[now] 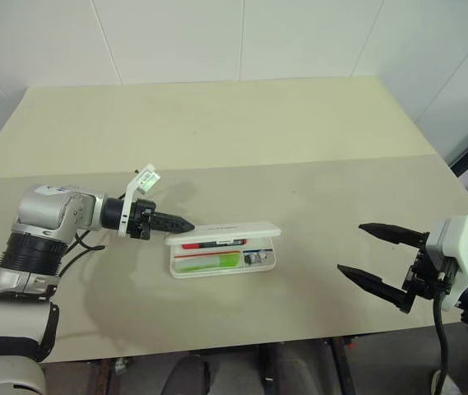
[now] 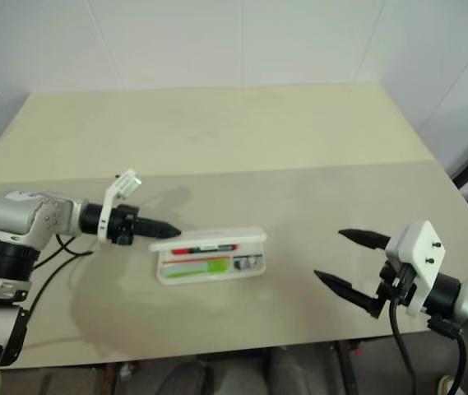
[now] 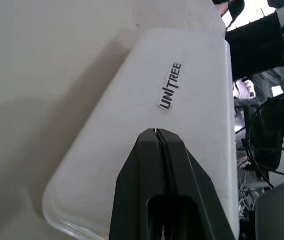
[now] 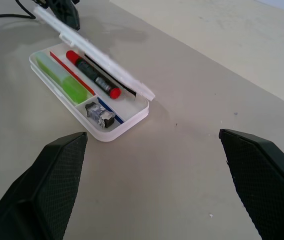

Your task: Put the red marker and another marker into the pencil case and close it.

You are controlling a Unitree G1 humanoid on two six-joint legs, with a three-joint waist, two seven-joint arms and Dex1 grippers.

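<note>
Nearest of all is the right gripper (image 1: 376,262), hanging over the near right edge of the table (image 1: 217,123), its two black fingers spread wide with nothing between them. It is well apart from the case.

The table is the biggest thing here, a pale beige top running from near to far. On it, a little left of the middle and toward the near side, lies the pencil case (image 1: 262,265), a flat white box with its lid tilted partway down over the tray. Just to its left is the left gripper (image 1: 183,223), fingers pressed tight together with nothing between them, the tip against the outer face of the lid near its left end; the left wrist view shows the joined fingertips (image 3: 157,137) over the white lid by the dark lettering.

Inside the tray, the red marker (image 4: 93,74) lies along the far side under the lid, and the green highlighter (image 4: 62,79) lies in the near compartment. A small grey object (image 4: 101,114) sits in the right-hand compartment. Both markers look to be in, so closing seems to be what remains.

The risk is in the push. The tip bears on one end of the lid, so pressure there could slide or turn the light case across the smooth top instead of folding the lid shut, since nothing holds the tray. The lid might also stop on the red marker without latching.
</note>
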